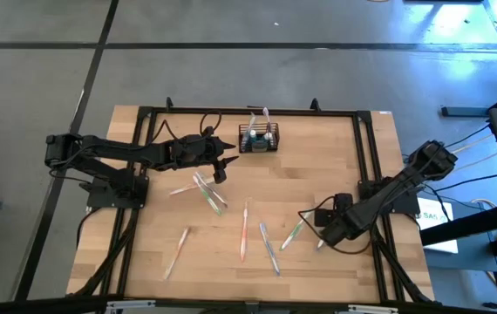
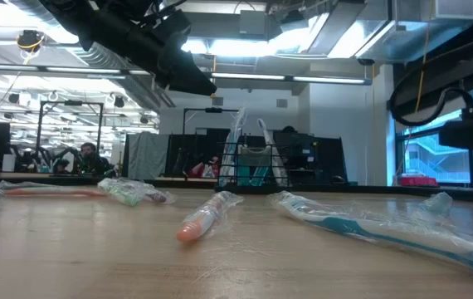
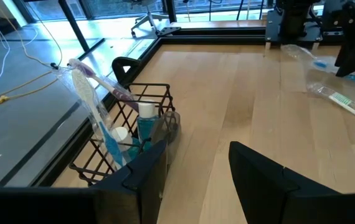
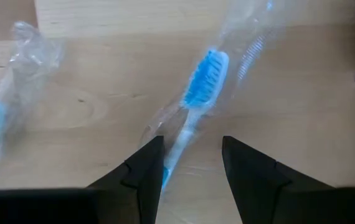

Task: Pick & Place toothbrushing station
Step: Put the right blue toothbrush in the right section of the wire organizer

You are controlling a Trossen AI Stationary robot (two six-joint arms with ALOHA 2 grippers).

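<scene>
The toothbrushing station is a small black wire caddy standing on the table's far middle, holding wrapped toothbrushes and teal tubes. It also shows in the low view as the caddy. My left gripper hovers open just left and near of the caddy, with nothing between its fingers. My right gripper points down at the near right, open over a wrapped blue toothbrush. The handle of that toothbrush runs beside one finger.
Several wrapped toothbrushes lie loose on the wood: a green one, a blue one, an orange one, another and a cluster near my left gripper. A black frame borders the work area.
</scene>
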